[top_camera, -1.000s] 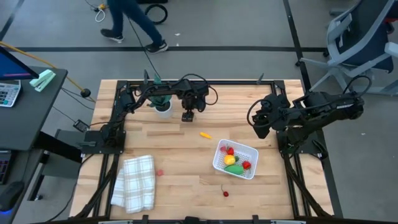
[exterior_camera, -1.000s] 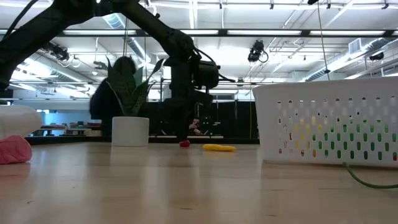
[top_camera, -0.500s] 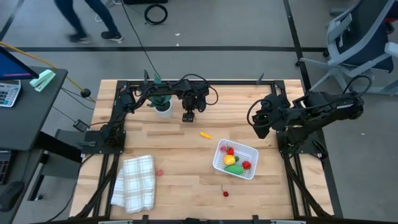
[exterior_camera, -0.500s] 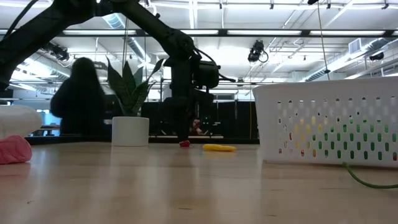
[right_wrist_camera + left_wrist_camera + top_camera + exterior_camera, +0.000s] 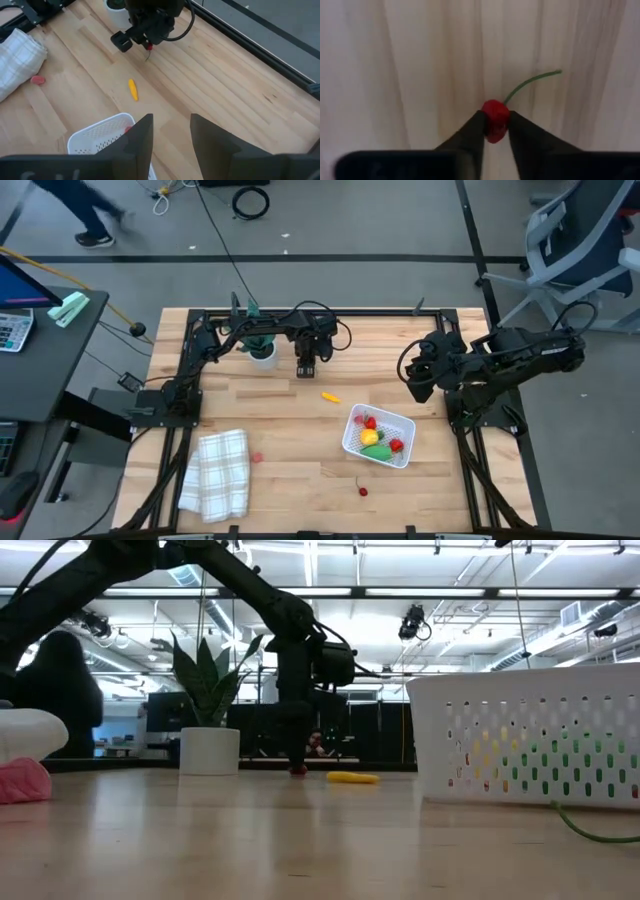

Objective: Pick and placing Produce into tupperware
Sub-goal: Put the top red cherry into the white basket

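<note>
My left gripper stands at the table's far middle, pointing down and shut on a small red cherry with a green stem. The white tupperware sits right of centre and holds yellow, green and red produce. A yellow piece lies on the table between my left gripper and the tupperware. Two red pieces lie nearer the front. My right gripper hangs open over the table's right side with nothing between its fingers. My left gripper pinches the cherry's round red body between its two fingertips, coming from above and pointing down. The cherry is at table level, and its stem lies out on the wood beyond the fingers.
A potted plant in a white pot stands just left of my left gripper. A white checked cloth lies at the front left. A black frame borders the table. A person moves on the floor beyond the far edge.
My left gripper has shut on the red cherry while staying in the same place at the far middle of the table. The person behind the table has walked off to the left.
</note>
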Available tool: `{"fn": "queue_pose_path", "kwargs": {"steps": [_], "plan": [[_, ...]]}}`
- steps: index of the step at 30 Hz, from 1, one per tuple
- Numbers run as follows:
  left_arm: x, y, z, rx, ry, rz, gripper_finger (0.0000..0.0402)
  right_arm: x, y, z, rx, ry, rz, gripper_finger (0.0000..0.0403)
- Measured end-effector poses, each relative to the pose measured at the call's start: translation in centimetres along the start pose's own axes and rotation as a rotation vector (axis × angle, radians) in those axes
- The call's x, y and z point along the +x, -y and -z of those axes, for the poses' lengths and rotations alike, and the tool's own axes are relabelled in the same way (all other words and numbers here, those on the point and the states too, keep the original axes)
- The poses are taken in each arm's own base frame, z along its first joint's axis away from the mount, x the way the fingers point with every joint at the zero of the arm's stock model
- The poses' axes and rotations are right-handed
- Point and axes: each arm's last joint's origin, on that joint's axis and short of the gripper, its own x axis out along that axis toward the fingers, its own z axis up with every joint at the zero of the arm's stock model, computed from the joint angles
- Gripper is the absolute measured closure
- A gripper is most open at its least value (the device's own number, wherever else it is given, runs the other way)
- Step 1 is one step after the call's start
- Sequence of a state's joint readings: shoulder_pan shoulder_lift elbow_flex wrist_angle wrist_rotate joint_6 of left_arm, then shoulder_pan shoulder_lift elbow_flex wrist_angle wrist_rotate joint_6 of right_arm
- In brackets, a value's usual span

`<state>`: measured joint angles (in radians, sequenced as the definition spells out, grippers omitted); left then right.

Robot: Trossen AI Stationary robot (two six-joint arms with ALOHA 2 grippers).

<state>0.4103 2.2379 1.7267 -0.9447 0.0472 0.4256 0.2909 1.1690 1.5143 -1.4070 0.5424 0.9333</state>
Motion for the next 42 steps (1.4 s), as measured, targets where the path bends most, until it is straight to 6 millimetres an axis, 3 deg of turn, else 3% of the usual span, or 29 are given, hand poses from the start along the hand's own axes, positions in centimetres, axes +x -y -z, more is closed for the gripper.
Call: {"fn": "queue_pose_path", "kwargs": {"steps": [4,10,14,19,25,31,35,39,42], "plan": [[-0.2,0.1,0.0,-0.111,-0.010,0.006,0.0385,0.0,0.0,0.0,0.000,0.000,0.000,0.0265],[-3.7,2.5,-1.7,-0.096,-0.028,0.017,0.0390,0.0,0.0,0.0,0.000,0.000,0.000,0.0265],[-7.3,6.6,-4.3,-0.016,0.039,0.014,0.0390,0.0,0.0,0.0,0.000,0.000,0.000,0.0265],[-11.7,14.0,-7.5,0.090,0.226,0.016,0.0390,0.0,0.1,0.0,-0.003,0.004,0.008,0.0265],[-13.1,22.1,-9.0,0.163,0.398,0.068,0.0391,-0.1,1.0,0.5,-0.029,-0.011,0.119,0.0265],[-11.6,26.2,-11.3,0.113,0.579,0.110,0.0385,-0.1,1.2,0.6,0.007,-0.015,0.134,0.0265],[-8.4,26.7,-13.0,-0.036,0.619,0.149,0.0385,-0.1,1.2,0.6,0.015,-0.013,0.131,0.0265],[-4.5,26.8,-13.3,-0.076,0.537,0.144,0.0376,-0.1,1.1,0.6,0.049,-0.022,0.123,0.0265],[-3.8,26.7,-13.4,-0.137,0.524,0.136,0.0344,-0.1,1.1,0.7,0.049,-0.044,0.110,0.0265]]}}
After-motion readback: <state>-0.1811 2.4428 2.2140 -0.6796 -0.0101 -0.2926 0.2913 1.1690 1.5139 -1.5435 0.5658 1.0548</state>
